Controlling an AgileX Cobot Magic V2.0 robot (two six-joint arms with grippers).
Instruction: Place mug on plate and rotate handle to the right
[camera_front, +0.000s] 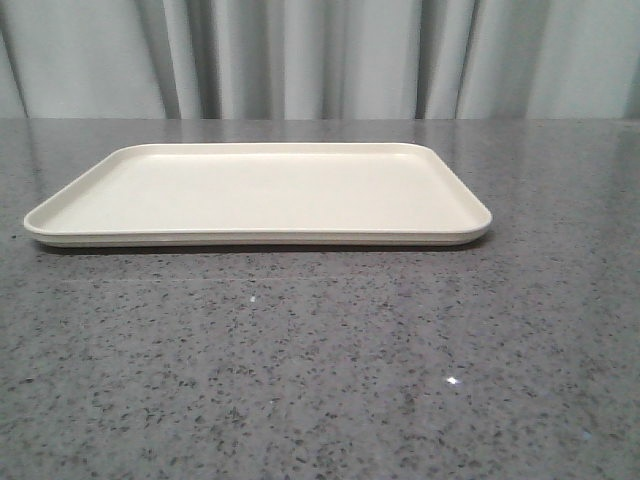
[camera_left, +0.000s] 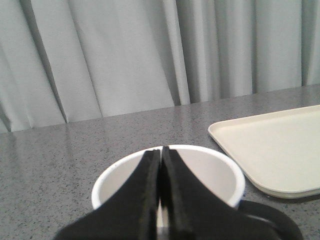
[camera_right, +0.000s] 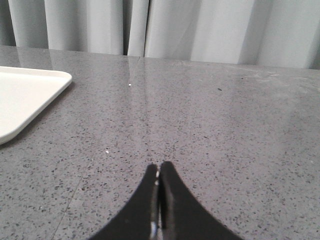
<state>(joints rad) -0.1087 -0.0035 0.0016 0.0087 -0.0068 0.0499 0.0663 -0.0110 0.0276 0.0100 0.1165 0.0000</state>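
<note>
You have not started yet: the plate (camera_front: 258, 190) is bare, and the mug (camera_left: 167, 180) stands on the bench (camera_front: 320, 360) beside it, under the left gripper (camera_left: 160, 165). Both grippers have jaws closed on nothing; the right gripper (camera_right: 159, 180) waits over the bench.

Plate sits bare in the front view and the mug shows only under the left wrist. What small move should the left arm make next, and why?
Probably open the left gripper. Its fingers look pressed together over the mug, gripping nothing, and the mug stands on the table beside the plate, so it must be grasped first.
</note>
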